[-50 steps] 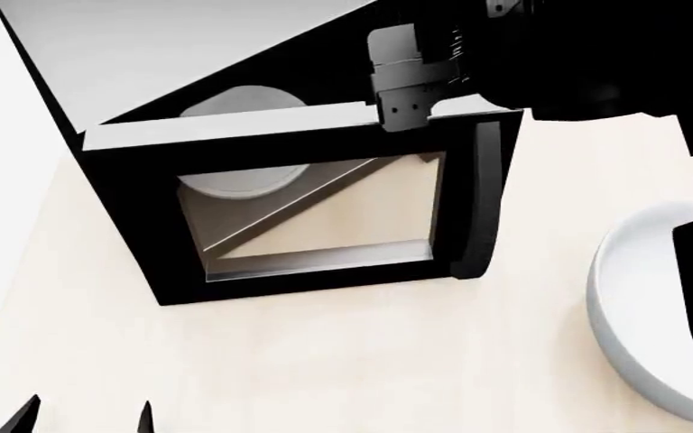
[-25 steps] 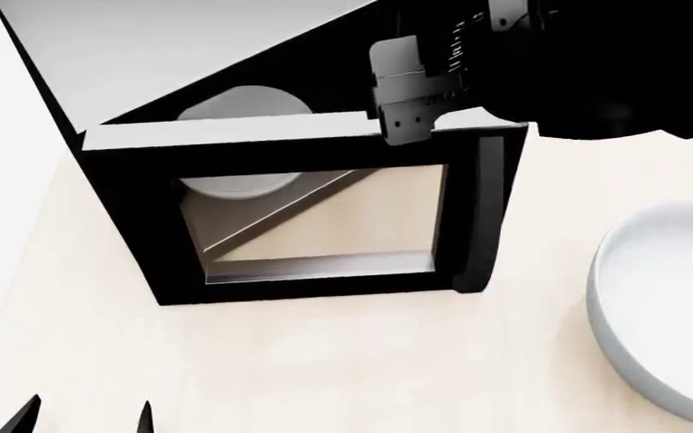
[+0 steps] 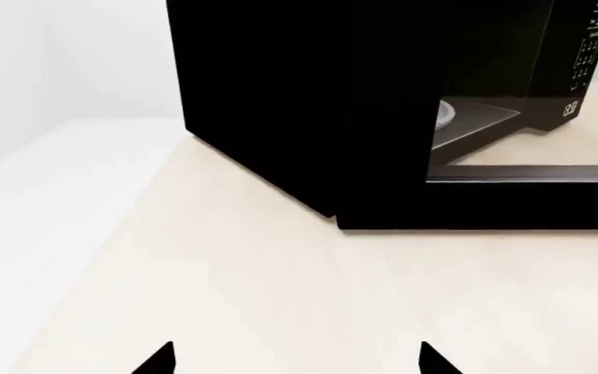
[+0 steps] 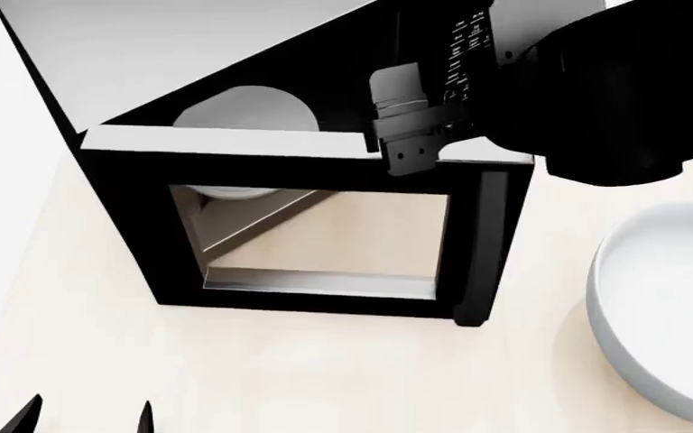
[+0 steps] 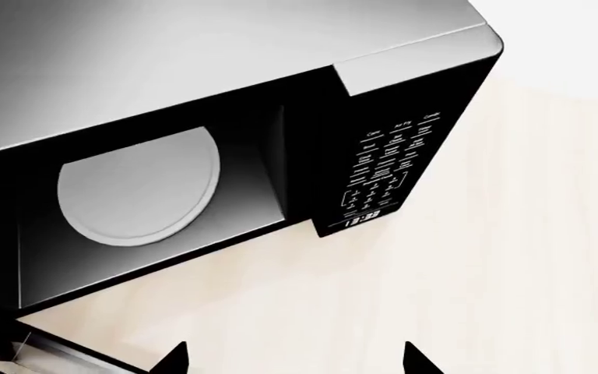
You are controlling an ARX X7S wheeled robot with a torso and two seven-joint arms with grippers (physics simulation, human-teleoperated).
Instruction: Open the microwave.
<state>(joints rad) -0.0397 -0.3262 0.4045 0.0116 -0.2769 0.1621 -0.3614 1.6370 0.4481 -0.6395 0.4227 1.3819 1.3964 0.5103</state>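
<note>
The microwave [image 4: 142, 54] is a black box with a grey top, and its glass-window door [image 4: 124, 216] stands swung well out from the cavity. The vertical black handle [image 4: 487, 244] is at the door's right end. A round white turntable plate [image 5: 138, 187] lies inside, beside the white-labelled keypad [image 5: 388, 175]. My right gripper [image 5: 296, 360] is open behind the door's top edge, with only table between its fingertips. My left gripper [image 3: 297, 360] is open low over the table, in front of the microwave's left corner.
A large white bowl [image 4: 660, 316] sits on the light wood table [image 4: 322, 379] to the right of the door's handle end. My right arm [image 4: 612, 99] covers the microwave's upper right corner in the head view. A white wall lies behind.
The door has swung further open, its handle end coming forward and to the right. My right arm has followed it. The left gripper has not moved.
</note>
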